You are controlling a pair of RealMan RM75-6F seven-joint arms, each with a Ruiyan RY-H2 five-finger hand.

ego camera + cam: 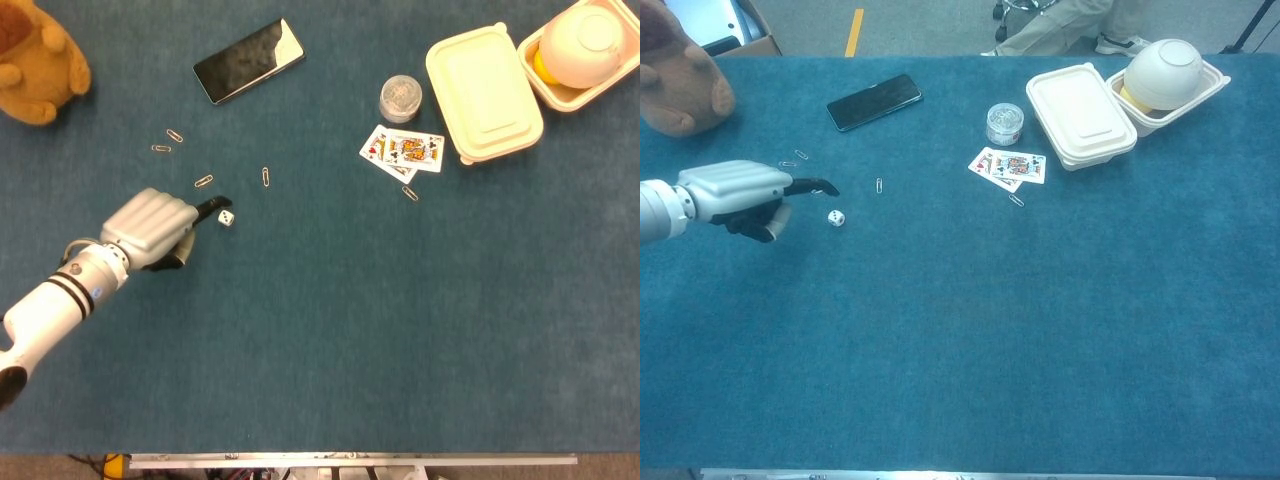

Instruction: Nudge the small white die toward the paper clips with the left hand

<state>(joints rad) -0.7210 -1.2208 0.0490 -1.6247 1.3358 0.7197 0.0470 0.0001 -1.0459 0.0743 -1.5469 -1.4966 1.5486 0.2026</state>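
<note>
A bench (pixel 330 330) covered in dark teal, carpet-like fabric fills both views. The small white die (pixel 226 216), a tiny cube with dark pips, lies on the fabric toward the left side, just right of the left hand (pixel 150 228) and apart from it. The hand has a smooth, ribbed grey shell over its knuckles and sits at the end of a white arm (pixel 50 310) with black bands that enters from the lower left. Most of its fingers are curled under, grasping nothing, while one dark finger (pixel 212 205) points out straight toward the right, its tip just above and beside the die without touching it. Several thin wire paper clips (pixel 204 181) are scattered just beyond the hand; the nearest one lies right beside the pointing finger, another (pixel 265 177) stands a little to the right, and two more (pixel 175 135) lie farther back. Behind them rests a flat black phone (pixel 249 60) with a glossy screen. A fuzzy brown stuffed toy (pixel 35 60) sits in the far left corner. Well to the right are fanned playing cards (pixel 402 151), a small clear round jar (pixel 400 98), and an open cream foam takeaway box (pixel 485 92) holding a white bowl (pixel 590 40). The right hand does not appear in either view.
</note>
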